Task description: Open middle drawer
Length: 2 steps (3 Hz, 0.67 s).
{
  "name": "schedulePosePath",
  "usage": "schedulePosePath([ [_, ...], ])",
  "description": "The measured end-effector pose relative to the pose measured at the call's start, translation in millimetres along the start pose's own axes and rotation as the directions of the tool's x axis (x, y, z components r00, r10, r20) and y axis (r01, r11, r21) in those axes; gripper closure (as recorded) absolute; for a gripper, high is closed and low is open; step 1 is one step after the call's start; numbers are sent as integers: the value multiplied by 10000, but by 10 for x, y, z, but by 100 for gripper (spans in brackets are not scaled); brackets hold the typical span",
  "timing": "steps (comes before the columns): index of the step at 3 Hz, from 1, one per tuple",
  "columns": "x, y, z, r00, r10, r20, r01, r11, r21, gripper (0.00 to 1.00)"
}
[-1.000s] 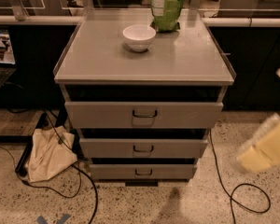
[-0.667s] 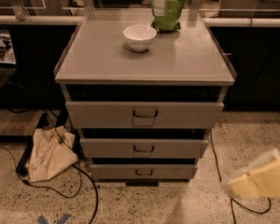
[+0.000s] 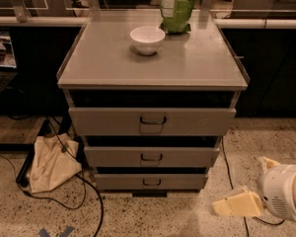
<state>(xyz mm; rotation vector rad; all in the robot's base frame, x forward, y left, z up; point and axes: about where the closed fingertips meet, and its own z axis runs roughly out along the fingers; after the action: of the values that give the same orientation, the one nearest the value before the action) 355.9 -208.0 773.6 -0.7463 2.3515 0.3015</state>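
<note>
Grey three-drawer cabinet (image 3: 153, 73) seen from the front and above, on a speckled terrazzo floor (image 3: 163, 216). The gripper (image 3: 238, 204), cream-coloured on a white rounded wrist, hangs low at the right edge of the view, well above the floor. It is spread open. It touches no object.

The middle drawer (image 3: 187, 157) lies up and to the left of the gripper, well apart from it. Its small dark loop handle (image 3: 151, 157) sits at the centre of the front. A dark gap shows above its upper edge. Above it is the tallest drawer front (image 3: 197, 121). Below it, closest to the gripper's height in the view, is the slimmest drawer front (image 3: 177, 182).

Farther up and to the left, on the flat cabinet top, stand a white bowl (image 3: 147, 38) and, behind it to the right, a green bag (image 3: 176, 6).

On the far side of the cabinet from the gripper, a cream cloth bag (image 3: 52, 163) slumps on the floor, with black cables (image 3: 91, 196) trailing past it. Another cable (image 3: 229, 169) runs down the floor between the cabinet and the gripper. Dark counter fronts (image 3: 271, 68) close the room behind.
</note>
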Motion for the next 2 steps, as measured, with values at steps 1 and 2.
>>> schedulePosePath([
  [1,284,-419,834,9971,741,187,-724,9940,-824,0],
  [2,471,-649,1322,9932,1167,16,-1151,9817,-1518,0],
])
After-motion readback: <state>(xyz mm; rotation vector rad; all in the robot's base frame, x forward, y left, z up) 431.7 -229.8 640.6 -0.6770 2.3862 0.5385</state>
